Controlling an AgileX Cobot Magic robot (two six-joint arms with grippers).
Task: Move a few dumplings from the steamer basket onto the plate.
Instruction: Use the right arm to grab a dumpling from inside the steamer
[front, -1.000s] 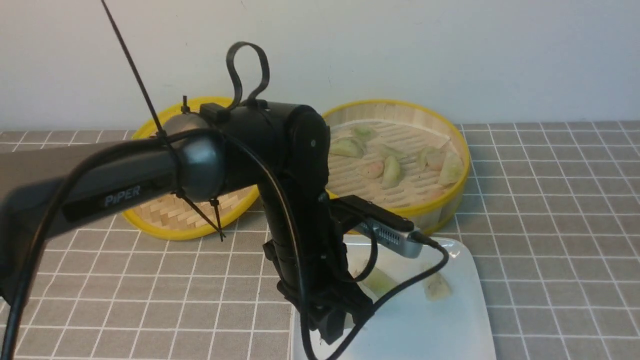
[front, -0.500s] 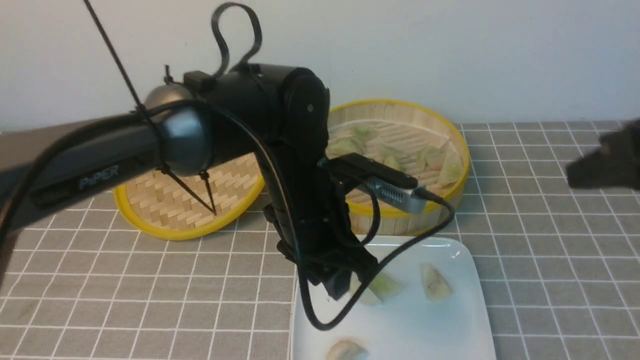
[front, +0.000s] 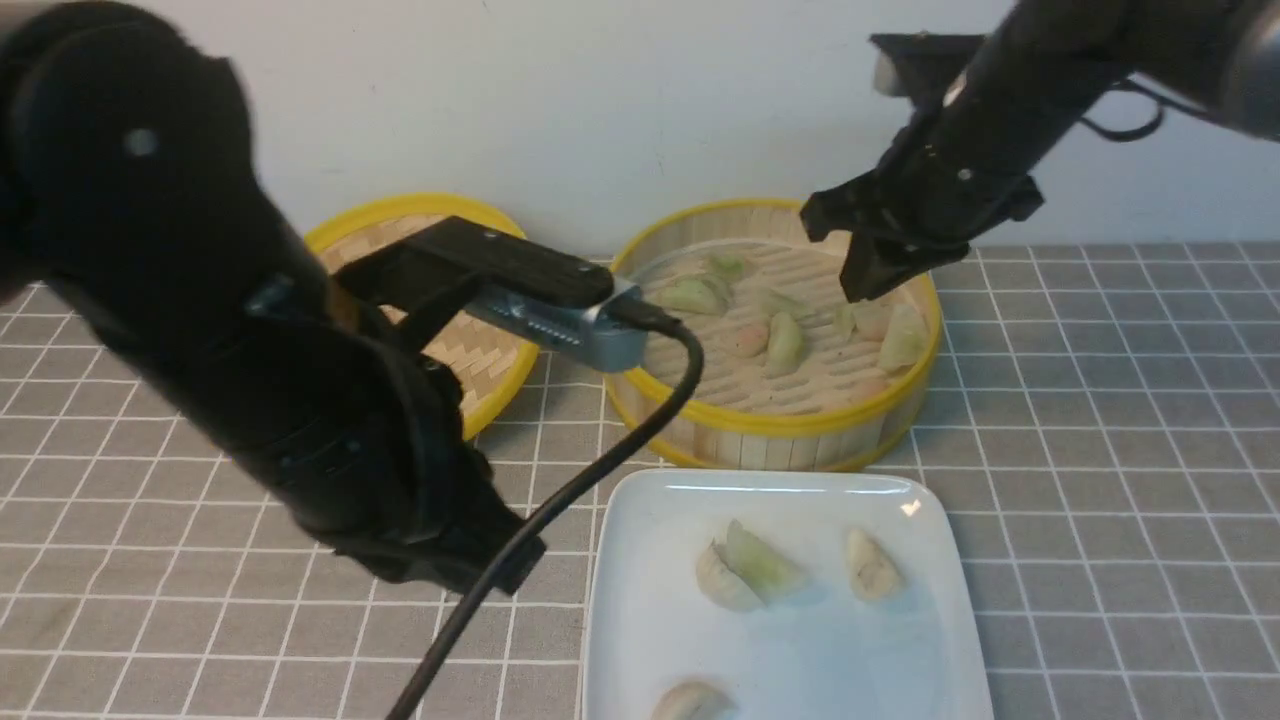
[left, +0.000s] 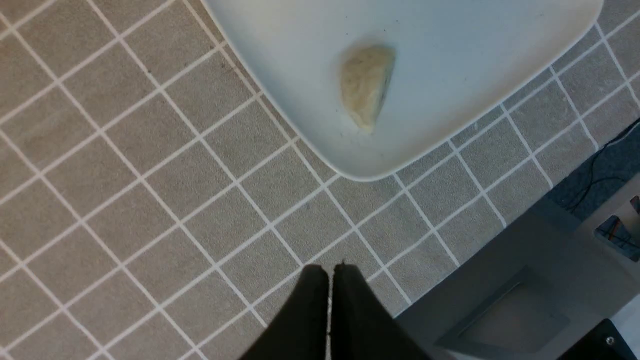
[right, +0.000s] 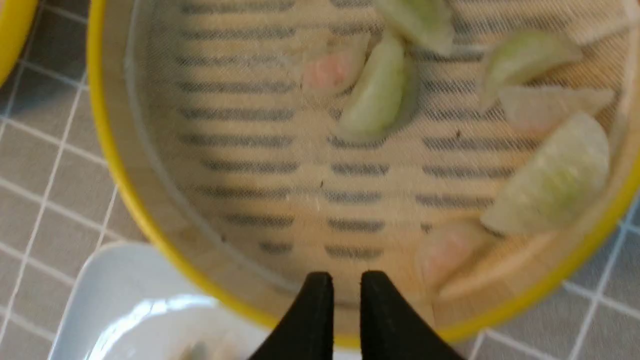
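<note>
The right fingers (right: 315, 310) hover slightly apart above dumplings (right: 375, 95) in the steamer basket (right: 99, 75); left fingers (left: 305, 315) together beside the plate (left: 450, 75)

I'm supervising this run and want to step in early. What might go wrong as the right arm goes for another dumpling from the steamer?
1. The right gripper hovers over the steamer basket, jaws barely apart; the dumplings by its wall touch, so it may squash one or lift two.
2. The left arm's cable hangs beside the plate; a swing might nudge the dumpling near its front corner.
</note>
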